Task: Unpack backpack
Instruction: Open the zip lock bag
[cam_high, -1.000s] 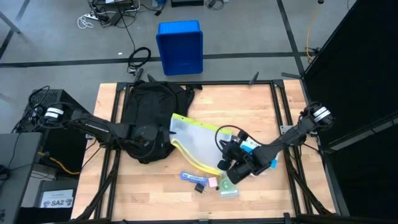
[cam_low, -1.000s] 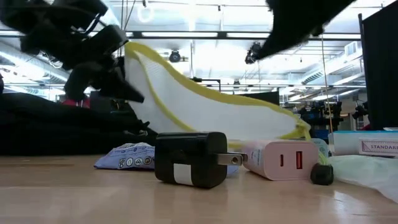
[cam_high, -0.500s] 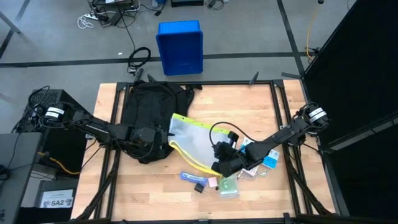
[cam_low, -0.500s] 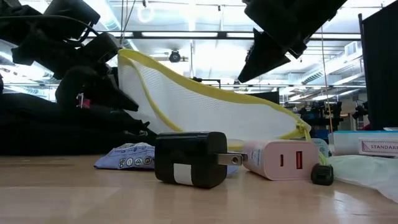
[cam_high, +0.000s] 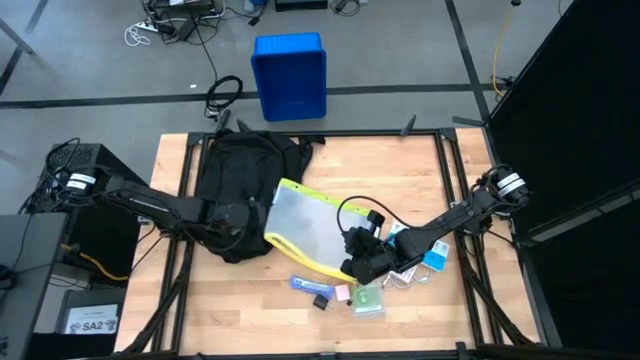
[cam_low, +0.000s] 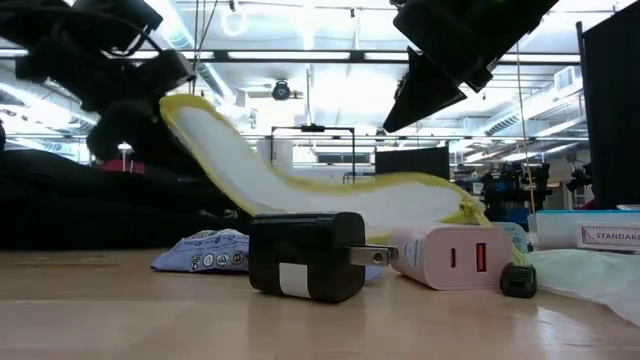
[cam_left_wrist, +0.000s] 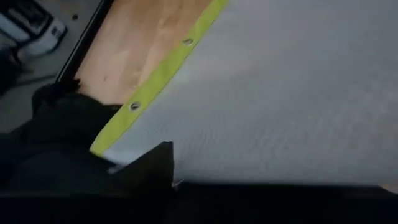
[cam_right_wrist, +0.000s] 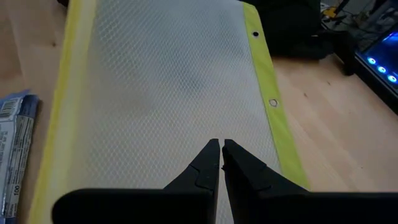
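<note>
The black backpack lies on the far-left part of the wooden table, its long axis running near to far. Against its right flank leans a white mesh pouch edged in yellow, one end held up by the left tool and the other sloping down to the right toward the near side. The left tool sits at the backpack's near-right side, holding the pouch's raised end; its own camera shows only mesh and a dark corner. The right tool hovers over the pouch's low end with its fingers pressed together and nothing between them. The left arm is plainly the nearer one to the bag's opening.

On the near side of the table lie a black plug adapter, a pink charger and a blue wrapper. Beyond the table stands a blue bin on a grey floor.
</note>
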